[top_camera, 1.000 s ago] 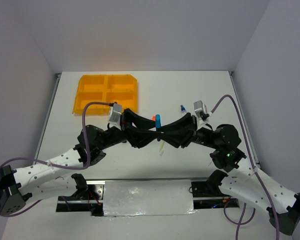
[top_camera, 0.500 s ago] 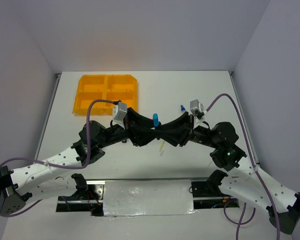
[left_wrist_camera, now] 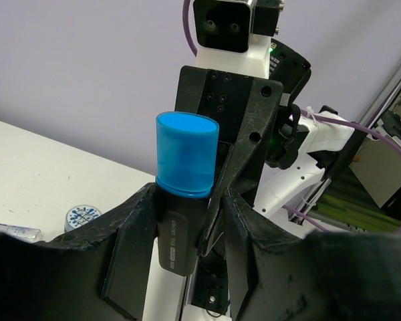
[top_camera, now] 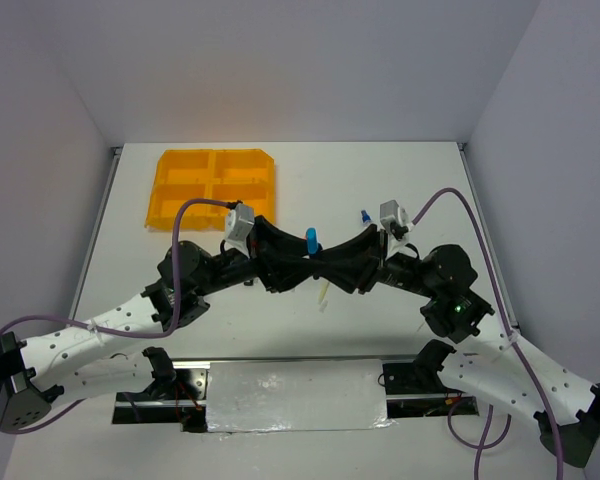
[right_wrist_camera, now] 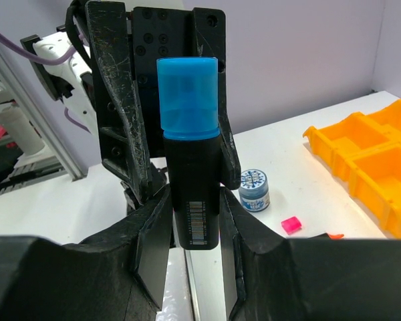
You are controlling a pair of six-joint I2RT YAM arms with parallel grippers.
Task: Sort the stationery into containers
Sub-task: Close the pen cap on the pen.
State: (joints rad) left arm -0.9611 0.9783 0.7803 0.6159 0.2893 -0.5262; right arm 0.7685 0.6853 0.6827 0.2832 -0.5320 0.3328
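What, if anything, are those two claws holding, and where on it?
A blue-capped marker. The right gripper clamps its black barrel, cap free; whether the left gripper grips too is unclear.

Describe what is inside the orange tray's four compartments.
From above, nothing shows in the orange tray. The left arm's cable crosses its near compartments, hiding a thin strip.

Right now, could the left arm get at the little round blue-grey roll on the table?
Probably not straight away. The left gripper straddles the blue-capped marker that the right gripper holds up off the table, so it is tied up in that handover. The roll itself lies uncovered on the table.
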